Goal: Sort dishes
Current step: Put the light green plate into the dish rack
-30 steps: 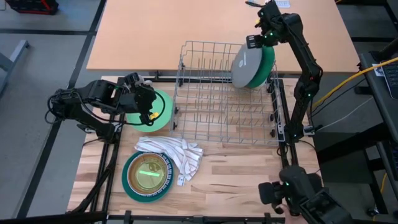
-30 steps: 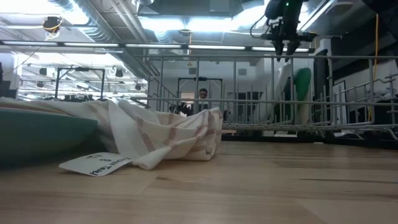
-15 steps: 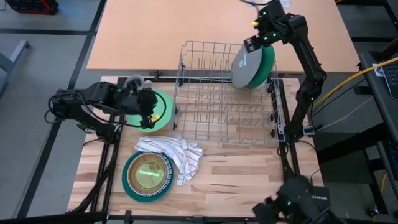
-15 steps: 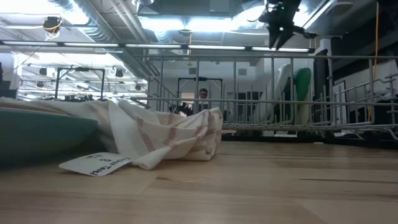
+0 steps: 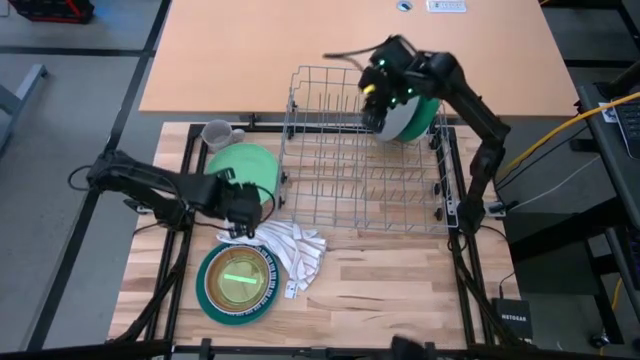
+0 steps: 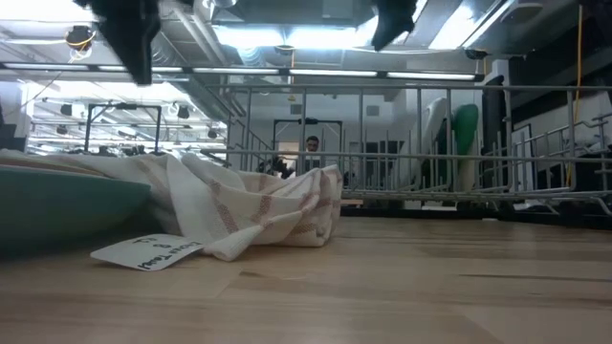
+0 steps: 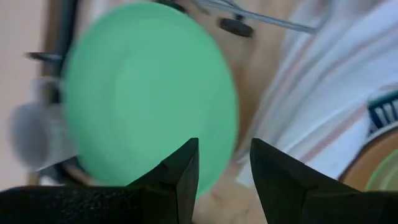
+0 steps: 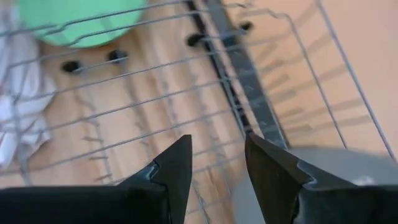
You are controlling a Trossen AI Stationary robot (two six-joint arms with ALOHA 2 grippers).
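Grey wire rack [image 5: 362,150] holds two round upright plates [image 5: 412,108].

We get bright, even overhead light, ceiling lamps [image 6: 287,33] glaring in the low view, both wrist views smeared with blur, soft shadows under the rack [image 5: 365,150].

**Both arms reaching inward, fingers parted and holding nothing**

The left arm is stretching in low from the table's left edge, its elbow bending back toward that edge, and its left gripper [image 5: 243,208] is pointing toward the table's front half with the fingers [image 7: 180,171] standing a little apart, gripping nothing. The right arm is rising from its base at the right edge and folding over toward the table's far side, where the right gripper [image 5: 373,103] is hanging, its fingers [image 8: 171,168] likewise parted and empty.
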